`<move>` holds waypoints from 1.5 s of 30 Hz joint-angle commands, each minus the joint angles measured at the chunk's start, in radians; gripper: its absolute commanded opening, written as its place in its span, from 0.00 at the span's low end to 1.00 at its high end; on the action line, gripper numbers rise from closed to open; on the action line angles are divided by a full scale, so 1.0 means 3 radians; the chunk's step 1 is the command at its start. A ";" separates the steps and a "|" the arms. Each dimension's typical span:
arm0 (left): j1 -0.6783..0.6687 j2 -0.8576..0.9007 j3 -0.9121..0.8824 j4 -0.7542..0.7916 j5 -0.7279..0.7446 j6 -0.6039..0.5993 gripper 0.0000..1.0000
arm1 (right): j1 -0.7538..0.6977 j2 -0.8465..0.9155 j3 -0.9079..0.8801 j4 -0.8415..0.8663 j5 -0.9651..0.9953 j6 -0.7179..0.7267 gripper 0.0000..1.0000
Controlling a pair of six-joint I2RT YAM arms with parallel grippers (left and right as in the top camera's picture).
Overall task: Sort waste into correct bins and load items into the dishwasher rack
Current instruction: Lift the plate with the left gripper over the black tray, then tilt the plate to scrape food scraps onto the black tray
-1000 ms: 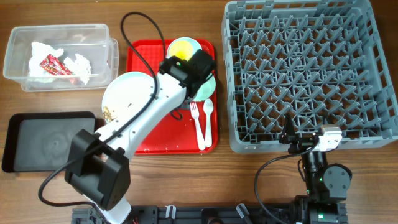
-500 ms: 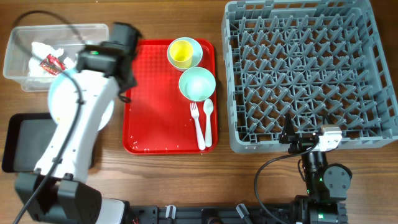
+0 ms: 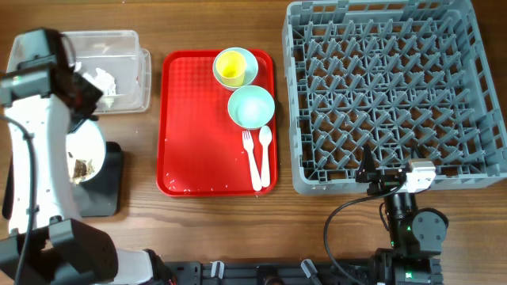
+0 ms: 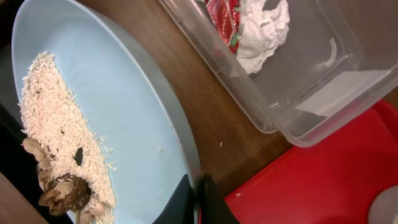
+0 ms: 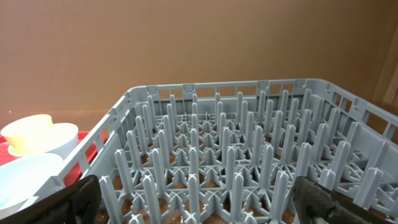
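Observation:
My left gripper (image 4: pixel 199 200) is shut on the rim of the pale blue plate (image 4: pixel 124 118) and holds it tilted over the black tray (image 3: pixel 108 184) at the far left. White rice and brown food scraps (image 4: pixel 57 185) lie on the plate's lower side (image 3: pixel 81 166). The clear tub (image 3: pixel 119 49) holds white napkins (image 4: pixel 264 28) and a red wrapper (image 4: pixel 219 14). My right gripper (image 5: pixel 202 205) is open and empty at the front edge of the grey dishwasher rack (image 3: pixel 392 95). The yellow cup (image 3: pixel 231 66), mint-green bowl (image 3: pixel 251 107), fork (image 3: pixel 250 157) and spoon (image 3: pixel 265 152) sit on the red tray (image 3: pixel 198 127).
The yellow cup stands inside a light blue bowl (image 3: pixel 249 58). The rack (image 5: pixel 249 155) has no items in it. The left arm (image 3: pixel 36 142) spans the left side of the table, beside the tub.
The left arm swung the plate from beside the red tray leftward to over the black tray. The plate is now tilted. The right arm has not moved.

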 commanded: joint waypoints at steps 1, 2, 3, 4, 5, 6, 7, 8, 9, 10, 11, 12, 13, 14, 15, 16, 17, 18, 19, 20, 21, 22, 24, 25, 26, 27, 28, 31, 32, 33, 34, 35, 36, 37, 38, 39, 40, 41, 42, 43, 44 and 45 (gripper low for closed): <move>0.0404 -0.0057 0.0061 0.0050 0.0573 -0.0032 0.04 | -0.0017 -0.0018 -0.0005 0.0015 -0.0041 0.0046 1.00; 0.0512 -0.0055 0.0055 0.0069 0.0693 -0.0032 0.04 | -0.0017 -0.0018 -0.0005 0.0015 -0.0041 0.0047 1.00; 0.0614 -0.0055 0.0048 0.0081 0.0800 -0.0032 0.04 | -0.0017 -0.0018 -0.0005 0.0015 -0.0042 0.0046 1.00; 0.0697 -0.0052 0.0048 0.0084 0.0871 -0.0032 0.04 | -0.0017 -0.0018 -0.0005 0.0015 -0.0041 0.0046 1.00; 0.0790 -0.0051 0.0048 0.0084 0.0960 -0.0032 0.04 | -0.0017 -0.0018 -0.0005 0.0015 -0.0041 0.0046 1.00; 0.0874 -0.0051 0.0048 0.0092 0.1040 -0.0032 0.04 | -0.0017 -0.0018 -0.0005 0.0015 -0.0042 0.0046 1.00; 0.0944 -0.0051 0.0048 0.0103 0.1096 -0.0032 0.04 | -0.0017 -0.0018 -0.0005 0.0015 -0.0042 0.0046 1.00; 0.1007 -0.0051 0.0047 0.0123 0.1142 -0.0031 0.04 | -0.0017 -0.0018 -0.0005 0.0015 -0.0041 0.0046 1.00; 0.1052 -0.0051 0.0046 0.0139 0.1180 -0.0032 0.04 | -0.0017 -0.0018 -0.0005 0.0015 -0.0042 0.0046 1.00; 0.1087 -0.0050 0.0046 0.0149 0.1214 -0.0032 0.04 | -0.0017 -0.0018 -0.0005 0.0015 -0.0042 0.0046 1.00; 0.1119 -0.0048 0.0046 0.0158 0.1251 -0.0032 0.04 | -0.0017 -0.0018 -0.0005 0.0015 -0.0042 0.0046 1.00; 0.1148 -0.0045 0.0046 0.0168 0.1288 -0.0032 0.04 | -0.0017 -0.0018 -0.0005 0.0015 -0.0042 0.0046 1.00; 0.1183 -0.0041 0.0046 0.0187 0.1338 -0.0032 0.04 | -0.0017 -0.0018 -0.0005 0.0015 -0.0042 0.0046 1.00; 0.1203 -0.0038 0.0045 0.0209 0.1380 -0.0032 0.04 | -0.0017 -0.0018 -0.0005 0.0015 -0.0042 0.0046 1.00; 0.1239 -0.0032 0.0043 0.0245 0.1459 -0.0032 0.04 | -0.0017 -0.0018 -0.0005 0.0015 -0.0042 0.0046 1.00; 0.1293 -0.0025 0.0043 0.0284 0.1567 -0.0031 0.04 | -0.0017 -0.0018 -0.0005 0.0015 -0.0042 0.0046 1.00; 0.1315 -0.0025 0.0043 0.0294 0.1596 -0.0032 0.04 | -0.0017 -0.0018 -0.0005 0.0015 -0.0042 0.0045 1.00; 0.1335 -0.0023 0.0043 0.0298 0.1616 -0.0032 0.04 | -0.0017 -0.0018 -0.0005 0.0015 -0.0041 0.0046 1.00; 0.1354 -0.0020 0.0043 0.0298 0.1647 -0.0032 0.04 | -0.0017 -0.0018 -0.0005 0.0015 -0.0041 0.0046 1.00; 0.1377 -0.0020 0.0042 0.0296 0.1677 -0.0031 0.04 | -0.0017 -0.0018 -0.0005 0.0015 -0.0041 0.0045 1.00; 0.1400 -0.0019 0.0042 0.0298 0.1687 -0.0032 0.04 | -0.0017 -0.0018 -0.0005 0.0015 -0.0041 0.0046 1.00; 0.1424 -0.0019 0.0043 0.0306 0.1690 -0.0032 0.04 | -0.0017 -0.0018 -0.0005 0.0015 -0.0042 0.0046 1.00; 0.1471 -0.0019 0.0042 0.0319 0.1756 -0.0032 0.04 | -0.0017 -0.0018 -0.0005 0.0015 -0.0042 0.0045 1.00; 0.1502 -0.0017 0.0042 0.0331 0.1808 -0.0032 0.04 | -0.0017 -0.0018 -0.0005 0.0015 -0.0042 0.0046 1.00; 0.1532 -0.0017 0.0042 0.0334 0.1893 -0.0032 0.04 | -0.0017 -0.0018 -0.0005 0.0015 -0.0041 0.0046 1.00; 0.1564 -0.0017 0.0042 0.0332 0.1994 -0.0019 0.04 | -0.0017 -0.0018 -0.0005 0.0015 -0.0042 0.0046 1.00; 0.1586 -0.0017 0.0042 0.0337 0.2052 0.0020 0.04 | -0.0017 -0.0018 -0.0005 0.0015 -0.0042 0.0046 1.00; 0.1625 -0.0014 0.0042 0.0347 0.2087 0.0046 0.04 | -0.0017 -0.0018 -0.0005 0.0015 -0.0041 0.0046 1.00; 0.1639 -0.0014 0.0042 0.0346 0.2130 0.0092 0.04 | -0.0017 -0.0018 -0.0005 0.0015 -0.0042 0.0046 1.00; 0.1642 -0.0013 0.0042 0.0352 0.2159 0.0134 0.04 | -0.0017 -0.0018 -0.0005 0.0015 -0.0041 0.0046 1.00; 0.1642 -0.0013 0.0042 0.0351 0.2160 0.0132 0.04 | -0.0017 -0.0018 -0.0005 0.0015 -0.0042 0.0046 1.00; 0.1642 -0.0013 0.0042 0.0351 0.2160 0.0132 0.04 | -0.0017 -0.0018 -0.0005 0.0015 -0.0041 0.0045 1.00; 0.1642 -0.0013 0.0042 0.0351 0.2160 0.0132 0.04 | -0.0017 -0.0018 -0.0005 0.0015 -0.0042 0.0046 1.00; 0.1642 -0.0013 0.0042 0.0370 0.2160 0.0132 0.04 | -0.0017 -0.0018 -0.0005 0.0015 -0.0042 0.0046 1.00; 0.1642 -0.0004 0.0042 0.0394 0.2186 0.0131 0.04 | -0.0017 -0.0018 -0.0005 0.0015 -0.0042 0.0046 1.00; 0.1648 0.0004 0.0042 0.0395 0.2266 0.0134 0.04 | -0.0017 -0.0018 -0.0005 0.0015 -0.0042 0.0046 1.00; 0.1657 0.0019 0.0042 0.0395 0.2361 0.0145 0.04 | -0.0017 -0.0018 -0.0005 0.0015 -0.0042 0.0046 1.00; 0.1670 0.0039 0.0042 0.0397 0.2408 0.0158 0.04 | -0.0017 -0.0018 -0.0005 0.0015 -0.0042 0.0046 1.00; 0.1680 0.0069 0.0042 0.0404 0.2407 0.0156 0.04 | -0.0017 -0.0018 -0.0005 0.0015 -0.0042 0.0047 1.00; 0.1691 0.0099 0.0042 0.0406 0.2421 0.0155 0.04 | -0.0017 -0.0018 -0.0005 0.0015 -0.0042 0.0047 1.00; 0.1709 0.0136 0.0042 0.0402 0.2508 0.0168 0.04 | -0.0017 -0.0018 -0.0005 0.0015 -0.0042 0.0045 1.00; 0.1728 0.0168 0.0042 0.0403 0.2673 0.0248 0.04 | -0.0017 -0.0018 -0.0005 0.0015 -0.0042 0.0046 1.00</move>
